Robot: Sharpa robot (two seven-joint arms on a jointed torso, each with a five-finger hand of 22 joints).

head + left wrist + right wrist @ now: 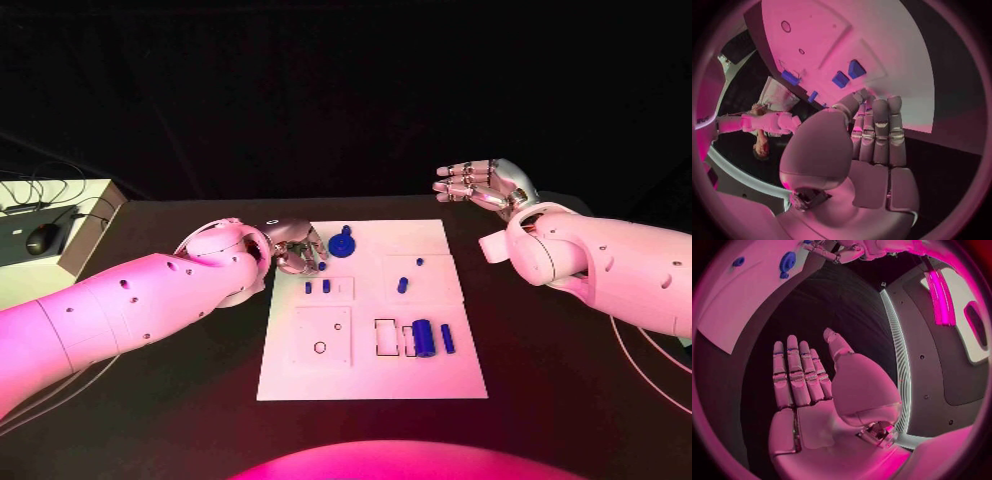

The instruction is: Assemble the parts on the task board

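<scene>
On the black table I see the task board centred; my left hand hovers empty at its left edge, my right hand hovers open beyond its far right corner.

We see the right robot hand flat, fingers straight and together, empty, above the dark desk; white task board nearby.
</scene>
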